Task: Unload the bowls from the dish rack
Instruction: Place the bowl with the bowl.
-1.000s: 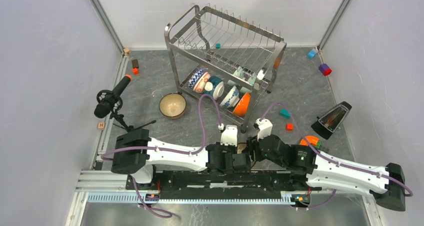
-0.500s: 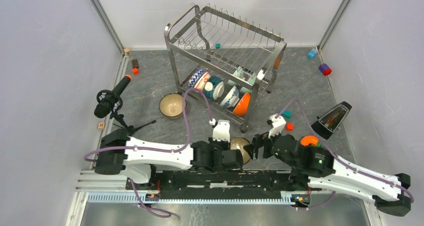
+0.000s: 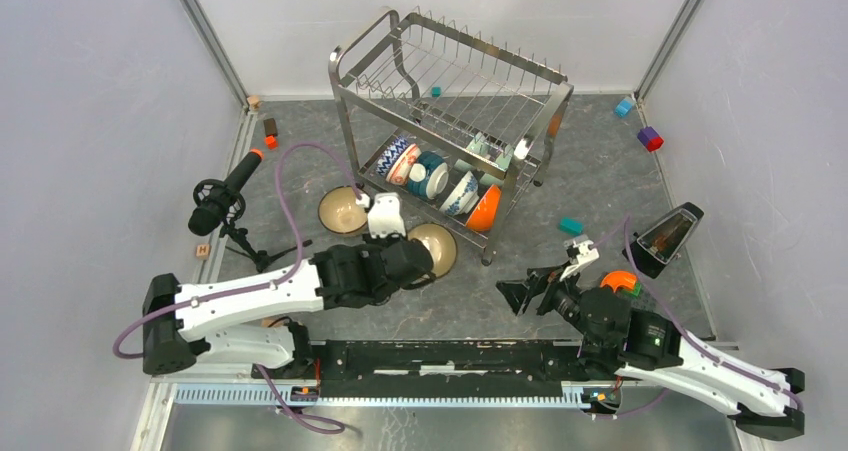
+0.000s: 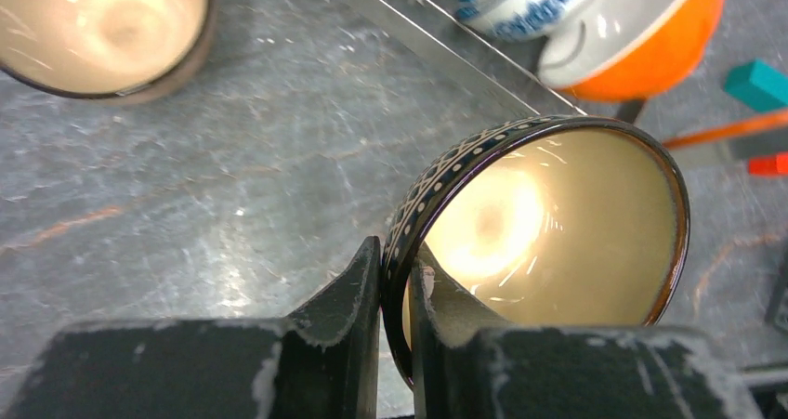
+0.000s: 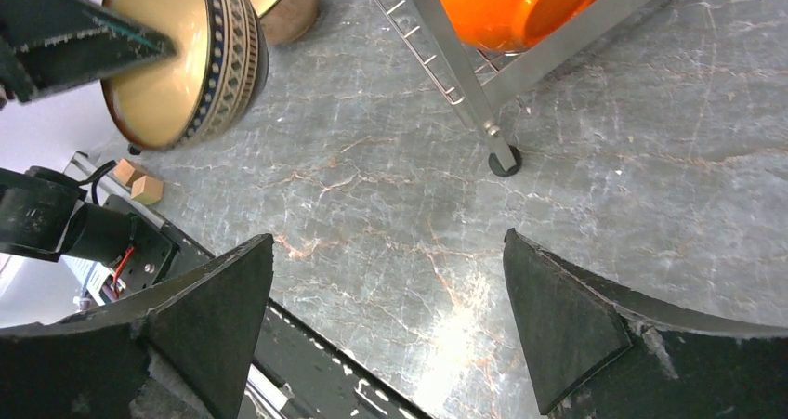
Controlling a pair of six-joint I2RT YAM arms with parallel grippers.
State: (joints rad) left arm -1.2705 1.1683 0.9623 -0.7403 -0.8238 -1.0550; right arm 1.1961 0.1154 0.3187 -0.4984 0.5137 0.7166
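Bowls, listed from the table's left edge to its right.

- Brown bowl [image 3: 345, 209]: cream inside, upright on the table just left of the dish rack [image 3: 452, 76], apart from it.
- Patterned bowl [image 4: 548, 224]: dark outside with a pale lattice-and-dot band, cream inside. It is tipped on edge in front of the rack's near side. The left gripper [image 4: 397, 284] pinches its rim, one finger inside and one outside. Whether it touches the table cannot be told.
- Lower tier of the rack, standing on edge in a row: striped blue-and-white bowl [image 3: 398, 157], teal bowl [image 3: 431, 172], blue-and-white bowl [image 3: 461, 193], orange bowl [image 3: 485, 210] at the near-right end. The upper tier is empty; a small teal block [image 3: 436, 91] lies behind the rack.
- Right gripper [image 5: 390, 252]: jaws spread wide and holding nothing, low over the table near its front edge, right of the rack's foot.

Other items: microphone [image 3: 223, 195] on a tripod by the left edge; wooden block [image 3: 203, 251] beside it, its marking too small to read; black wedge-shaped case [image 3: 663, 239] by the right edge. No brand or label is legible.
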